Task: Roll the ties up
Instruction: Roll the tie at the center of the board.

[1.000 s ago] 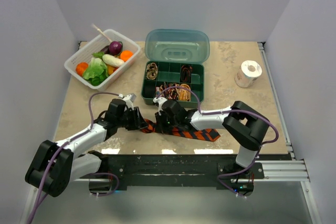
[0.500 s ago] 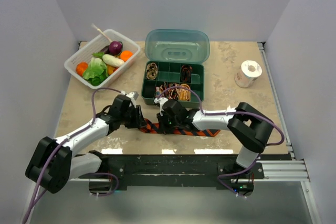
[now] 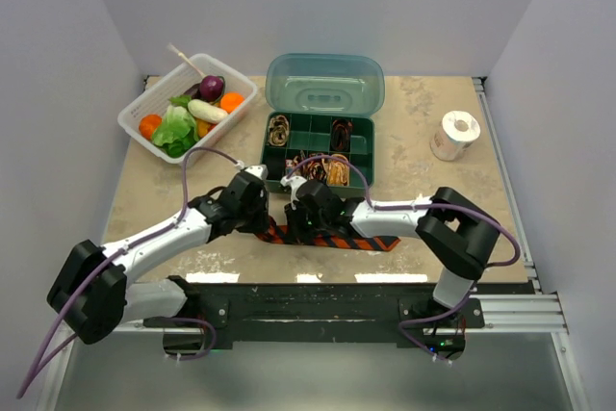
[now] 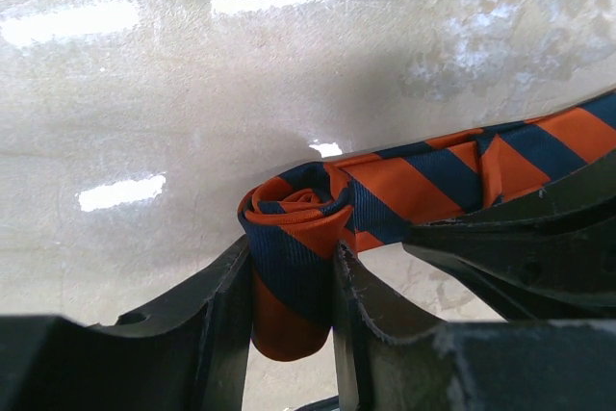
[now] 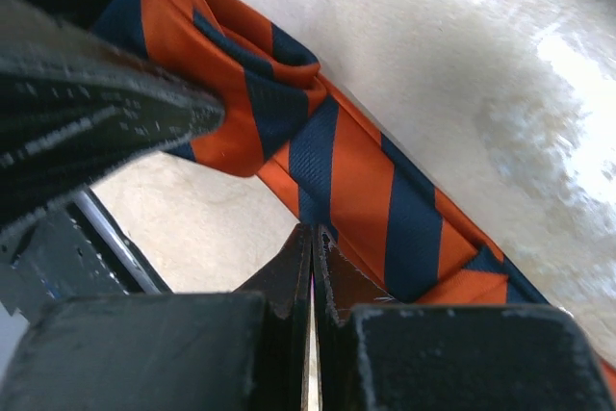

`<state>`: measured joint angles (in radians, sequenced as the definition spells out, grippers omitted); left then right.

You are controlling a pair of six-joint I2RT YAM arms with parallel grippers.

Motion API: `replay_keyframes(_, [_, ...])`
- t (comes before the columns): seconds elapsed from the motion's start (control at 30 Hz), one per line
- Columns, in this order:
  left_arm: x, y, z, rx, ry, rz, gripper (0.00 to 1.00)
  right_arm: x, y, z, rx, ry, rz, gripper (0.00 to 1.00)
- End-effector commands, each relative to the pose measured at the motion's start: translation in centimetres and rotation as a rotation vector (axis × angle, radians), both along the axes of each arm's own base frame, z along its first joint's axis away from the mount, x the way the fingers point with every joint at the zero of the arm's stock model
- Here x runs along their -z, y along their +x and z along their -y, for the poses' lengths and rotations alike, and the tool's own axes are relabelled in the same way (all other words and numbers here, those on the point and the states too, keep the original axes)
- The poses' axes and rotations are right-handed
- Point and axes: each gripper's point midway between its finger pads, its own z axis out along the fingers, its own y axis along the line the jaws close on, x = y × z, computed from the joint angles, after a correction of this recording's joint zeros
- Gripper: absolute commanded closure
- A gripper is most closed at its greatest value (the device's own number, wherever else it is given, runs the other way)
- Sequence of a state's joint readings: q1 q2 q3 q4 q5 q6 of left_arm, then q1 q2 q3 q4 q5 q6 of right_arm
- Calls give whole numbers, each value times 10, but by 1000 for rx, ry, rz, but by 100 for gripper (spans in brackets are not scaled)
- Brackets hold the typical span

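Observation:
The orange-red tie with navy stripes [image 3: 361,243] lies near the table's front edge, its left end wound into a small roll [image 4: 298,214]. My left gripper [image 3: 270,226] is shut on that roll, one finger on each side [image 4: 292,267]. My right gripper [image 3: 295,228] sits just right of it, jaws shut, its tips [image 5: 313,233] against the edge of the flat tie [image 5: 358,190] beside the roll. Small coiled ties, brown [image 3: 279,128] and red-gold [image 3: 332,171], sit in compartments of the green box.
The open green compartment box [image 3: 371,156] stands just behind both grippers, lid up. A white basket of toy vegetables [image 3: 135,115] is at the back left. A white tape roll [image 3: 454,134] is at the right. The black mounting rail runs along the front edge.
My left gripper has turned and risen slightly with the rolled end. The flat part of the tie has become shorter. The right gripper has barely moved.

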<state>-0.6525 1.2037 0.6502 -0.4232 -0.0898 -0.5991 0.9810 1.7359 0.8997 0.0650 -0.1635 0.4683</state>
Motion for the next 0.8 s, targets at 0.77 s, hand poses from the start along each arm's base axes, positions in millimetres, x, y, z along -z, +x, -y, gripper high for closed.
replay_keyframes(0.77, [-1, -2, 0, 3, 344, 46, 71, -24, 6, -29, 47, 178, -26, 100])
